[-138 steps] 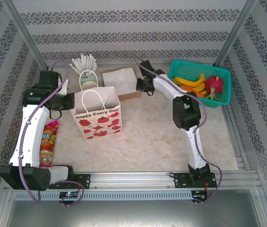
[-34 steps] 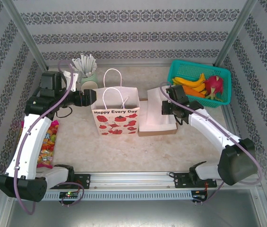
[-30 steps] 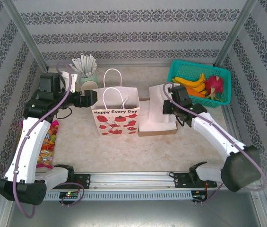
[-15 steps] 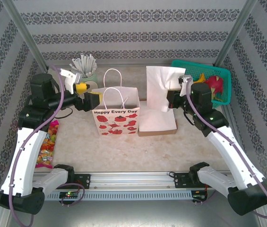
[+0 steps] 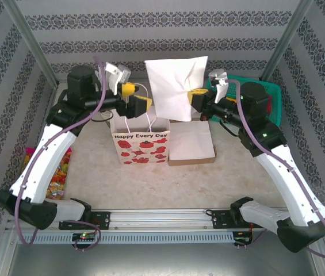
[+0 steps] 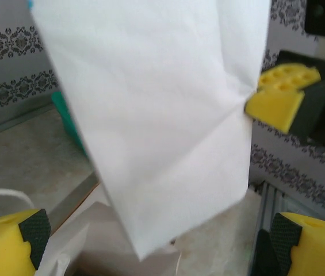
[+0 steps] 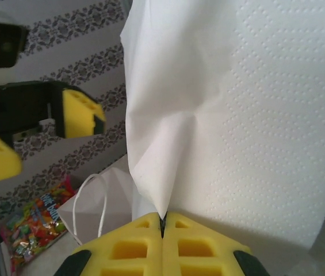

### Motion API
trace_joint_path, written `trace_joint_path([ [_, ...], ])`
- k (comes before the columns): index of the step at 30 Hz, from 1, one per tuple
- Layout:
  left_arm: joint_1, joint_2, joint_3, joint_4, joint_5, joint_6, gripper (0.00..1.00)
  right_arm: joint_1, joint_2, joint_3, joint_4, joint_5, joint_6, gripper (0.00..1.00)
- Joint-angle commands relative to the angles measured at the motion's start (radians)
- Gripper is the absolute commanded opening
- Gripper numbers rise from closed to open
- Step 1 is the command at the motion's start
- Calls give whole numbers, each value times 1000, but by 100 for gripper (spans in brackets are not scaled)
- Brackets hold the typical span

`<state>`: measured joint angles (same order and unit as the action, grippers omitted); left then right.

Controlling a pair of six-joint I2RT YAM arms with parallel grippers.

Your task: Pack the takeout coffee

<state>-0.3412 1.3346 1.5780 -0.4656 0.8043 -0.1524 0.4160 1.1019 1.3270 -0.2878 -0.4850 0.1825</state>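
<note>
White, embossed paper napkin [image 5: 176, 86] hangs in the air, pinched at its right edge by the right fingers [image 5: 195, 98]. Their yellow pads are pressed together on a crease of the sheet, which rises above the closed tips [image 7: 163, 221]. On the napkin's other side the left fingers [image 5: 134, 96] stand spread wide with nothing between them, near the sheet's left edge; whether they touch it I cannot tell. Seen from the left wrist, the napkin [image 6: 150, 115] hangs ahead of those open fingers, with the right fingers [image 6: 274, 95] clamped on its far edge. Directly below the left fingers stands a white paper gift bag [image 5: 140, 146] printed with red shapes and "Happy Every Day", its handles up. Below the right fingers lies a brown tray [image 5: 192, 161] topped with a white sheet, touching the bag's right side. Behind the right fingers sits a teal basket [image 5: 272, 91]. A bright candy packet [image 5: 58, 172] lies on the surface [image 5: 168, 184], well left of the bag. Where the takeout coffee stands I cannot tell
</note>
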Motion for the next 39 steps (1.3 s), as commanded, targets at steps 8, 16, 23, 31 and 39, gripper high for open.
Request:
trace_joint_path([
  [8,-105,69,158,12,-146,-215,100,133,110,90,77,-49,-121,0],
  [16,-43,85,227,-134,-173,-163,100,145,123,95,94,19,-115,0],
  [23,-41,-130,80,-196,-384,-220,100,222,133,103,89,439,-194,0],
  [31,-41,-161,14,-170,-204,-343,100,323,212,160,85,476,-329,0],
  [39,-59,40,248,-274,-311,-338,100,443,256,198,57,444,-488,0],
])
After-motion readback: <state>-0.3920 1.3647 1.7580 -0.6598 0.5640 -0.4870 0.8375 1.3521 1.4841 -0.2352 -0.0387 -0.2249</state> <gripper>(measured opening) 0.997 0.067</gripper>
